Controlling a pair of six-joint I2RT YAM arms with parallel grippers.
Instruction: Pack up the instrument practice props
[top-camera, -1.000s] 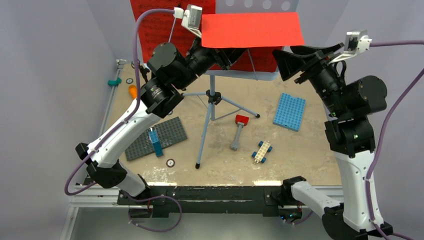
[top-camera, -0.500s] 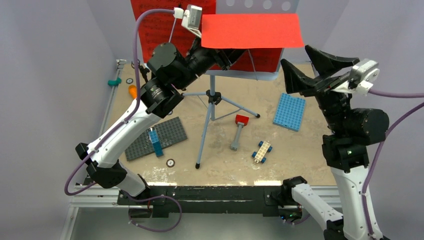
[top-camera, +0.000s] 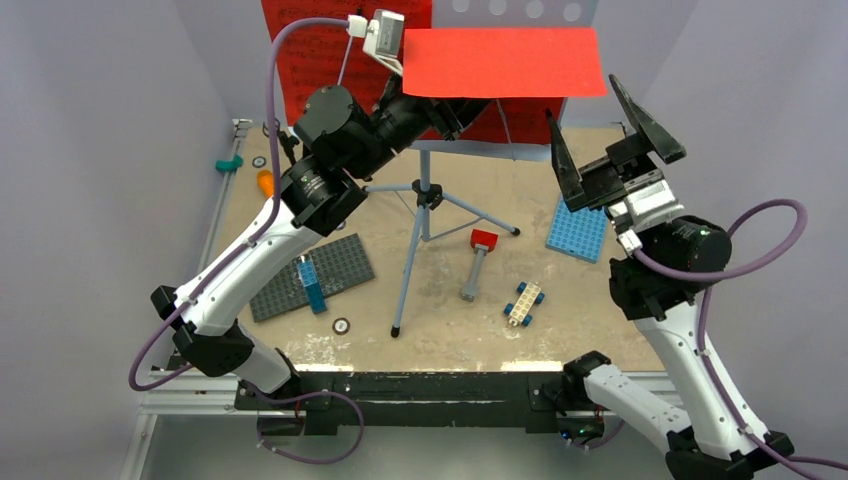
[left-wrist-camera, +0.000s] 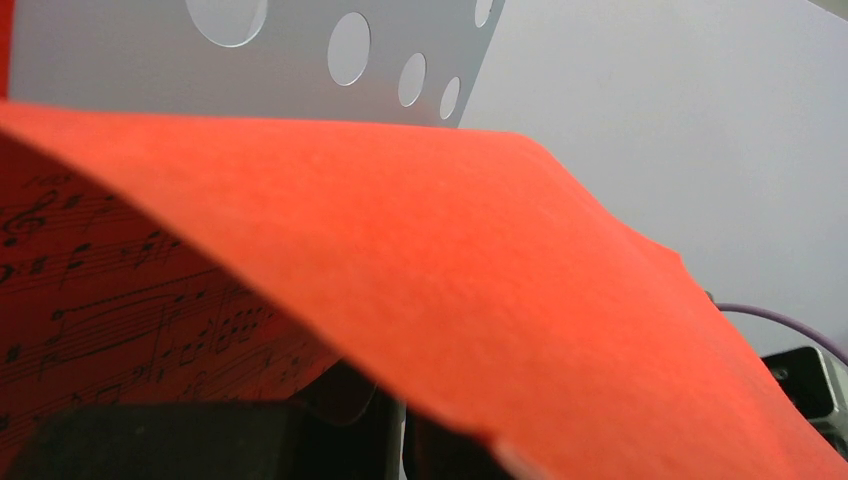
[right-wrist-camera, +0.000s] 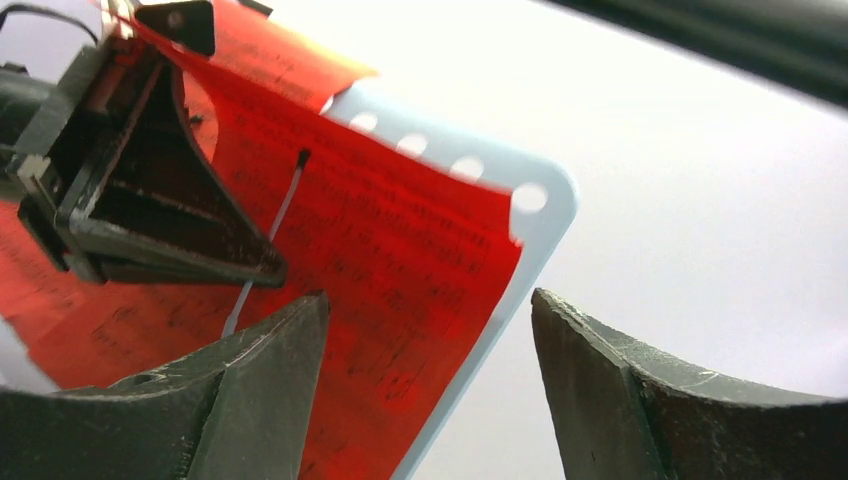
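1. Left gripper (top-camera: 450, 105) is pinched on the stand's thin grey page-holder arm. One red page rests on the stand, its top flopped forward over the gripper.
2. More pages (right-wrist-camera: 400, 250) lie on the stand (right-wrist-camera: 545, 200), which is at the table's far edge.
3. Right gripper (top-camera: 582, 102) is spread wide and empty, just beside the stand's right edge.
4. Risk: the flopped page is thin matte paper, not gripped. Swing fast and it may sag, slip or tear.
5. Risk: if your right fingers nudge the stand it could tip. It looks top-heavy on its thin grey tripod (top-camera: 425, 200).
6. The stand's top is a rigid pale-blue plate with round holes and rounded corners. Jolt it and the loose pages could slide off.
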